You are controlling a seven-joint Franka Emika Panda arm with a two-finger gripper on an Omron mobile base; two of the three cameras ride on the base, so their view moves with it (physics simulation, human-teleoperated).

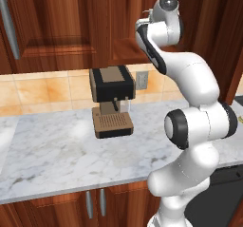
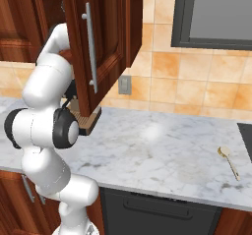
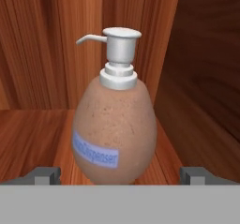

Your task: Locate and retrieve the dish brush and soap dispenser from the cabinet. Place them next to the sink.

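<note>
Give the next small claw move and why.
Probably ease forward a little, then close. The open claw sits centred before the rounded brownish-mauve soap bottle with white pump, standing upright on the reddish-brown wooden cabinet shelf; its fingertips show either side of the base, apparently not yet around the belly.

The left base view looked forward and down from behind the arm, which rose at lower right, over the marble counter [image 1: 57, 150]. The right base view saw that same counter from the other side, arm at lower left. The hand view sat close inside the cabinet [image 3: 47, 45], facing the soap dispenser [image 3: 114, 129] at frame center.
</note>
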